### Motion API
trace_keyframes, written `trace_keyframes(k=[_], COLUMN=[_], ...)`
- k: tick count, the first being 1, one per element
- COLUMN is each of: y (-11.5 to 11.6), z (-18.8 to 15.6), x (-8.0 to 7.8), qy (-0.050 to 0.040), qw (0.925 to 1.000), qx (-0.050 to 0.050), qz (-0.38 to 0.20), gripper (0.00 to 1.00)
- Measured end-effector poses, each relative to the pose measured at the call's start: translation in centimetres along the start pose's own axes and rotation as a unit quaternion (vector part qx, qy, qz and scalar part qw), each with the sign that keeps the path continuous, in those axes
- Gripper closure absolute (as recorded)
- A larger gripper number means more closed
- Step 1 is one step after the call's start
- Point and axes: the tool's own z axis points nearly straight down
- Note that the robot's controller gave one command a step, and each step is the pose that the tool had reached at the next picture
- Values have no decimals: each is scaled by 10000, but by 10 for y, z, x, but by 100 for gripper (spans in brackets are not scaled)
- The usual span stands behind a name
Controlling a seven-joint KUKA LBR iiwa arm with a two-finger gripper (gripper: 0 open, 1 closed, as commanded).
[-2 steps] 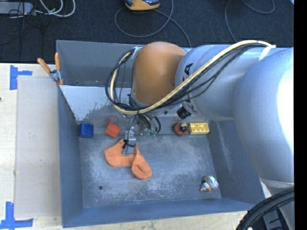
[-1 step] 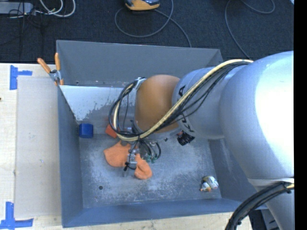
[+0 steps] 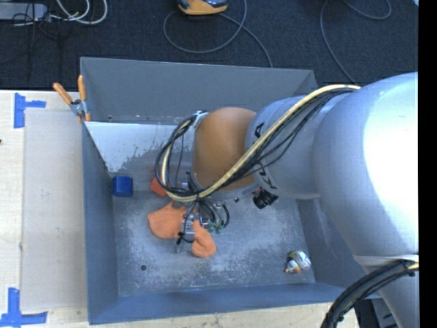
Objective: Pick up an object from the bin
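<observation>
- Orange and soft-looking, a floppy, lumpy piece [image 3: 164, 223] lies mid-floor in the grey metal bin [image 3: 198, 84]. The hand [image 3: 184, 236] is low over its middle.
- We cannot tell whether the hand is apart or together. We judge the pick not yet done: nothing looks lifted, and gripping and raising are left.
- A blue block [image 3: 123, 186], hard-edged and cubic, sits near the left wall, apart from the hand.
- A small shiny, yellowish, rounded thing [image 3: 297, 262] lies well apart, in the bin's lower right corner.
- The bin's floor looks matt and speckled, and its walls are smooth sheet.
- The wrist carries a glossy orange-brown dome [image 3: 222, 145] with looped cables.
</observation>
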Motion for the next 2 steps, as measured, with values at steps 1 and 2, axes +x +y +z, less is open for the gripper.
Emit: trace_keyframes(k=[1, 2], y=[0, 0], z=[-23, -2], x=[-2, 0], qy=[-13, 5], qw=[10000, 10000], qx=[-3, 0], qz=[13, 11], gripper=[0, 0])
